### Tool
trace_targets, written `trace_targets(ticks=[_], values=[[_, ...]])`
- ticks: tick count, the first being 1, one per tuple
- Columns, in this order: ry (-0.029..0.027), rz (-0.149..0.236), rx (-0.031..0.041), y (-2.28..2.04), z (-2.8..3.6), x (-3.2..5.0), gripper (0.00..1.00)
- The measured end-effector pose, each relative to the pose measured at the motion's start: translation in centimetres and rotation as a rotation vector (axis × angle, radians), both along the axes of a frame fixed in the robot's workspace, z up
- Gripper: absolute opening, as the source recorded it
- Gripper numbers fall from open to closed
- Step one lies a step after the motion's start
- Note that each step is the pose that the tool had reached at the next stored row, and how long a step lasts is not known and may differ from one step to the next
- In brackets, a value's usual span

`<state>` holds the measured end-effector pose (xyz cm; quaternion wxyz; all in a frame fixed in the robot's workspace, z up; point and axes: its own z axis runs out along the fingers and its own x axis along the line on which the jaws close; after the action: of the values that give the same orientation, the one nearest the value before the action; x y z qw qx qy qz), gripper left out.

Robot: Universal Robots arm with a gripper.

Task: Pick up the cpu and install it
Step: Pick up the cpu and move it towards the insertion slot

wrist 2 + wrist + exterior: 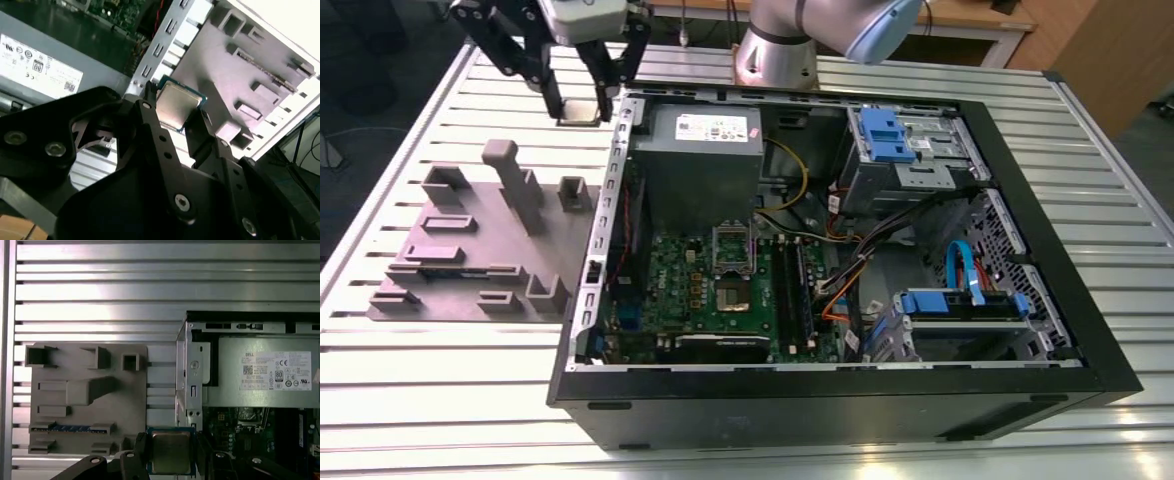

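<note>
The gripper [171,446] is closed to the chip's width, pinching the cpu [176,102] by two opposite edges, its metal lid facing both wrist cameras. The chip hangs clear of the table, with the purple-grey plastic tray [467,240] to one side of the fingers and the computer case [854,400] wall just beside them on the other. It is probably light, stiff and slick-edged, and delicate underneath, so the rim is the place to hold it. The motherboard [720,285] lies well apart from the gripper.

Silver-grey metal arm tube [774,55] w/ pale-blue joint cap [887,25]; black linkage-bar gripper [580,108] has white housing [594,18], silver screws [181,202] thru links.
</note>
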<state>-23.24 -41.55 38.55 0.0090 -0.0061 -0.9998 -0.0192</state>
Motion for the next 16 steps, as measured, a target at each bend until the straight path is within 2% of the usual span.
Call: trace_targets(ticks=[4,6,9,16], values=[[0.0,0.0,0.0,-1.47,-0.29,0.01,0.47],[-0.0002,0.0,0.0002,-1.92,-0.37,0.19,0.47],[-0.0001,0.0,0.0001,-2.15,-0.43,0.99,0.47],[-0.0002,0.0,0.0001,-2.24,-0.58,3.98,0.47]])
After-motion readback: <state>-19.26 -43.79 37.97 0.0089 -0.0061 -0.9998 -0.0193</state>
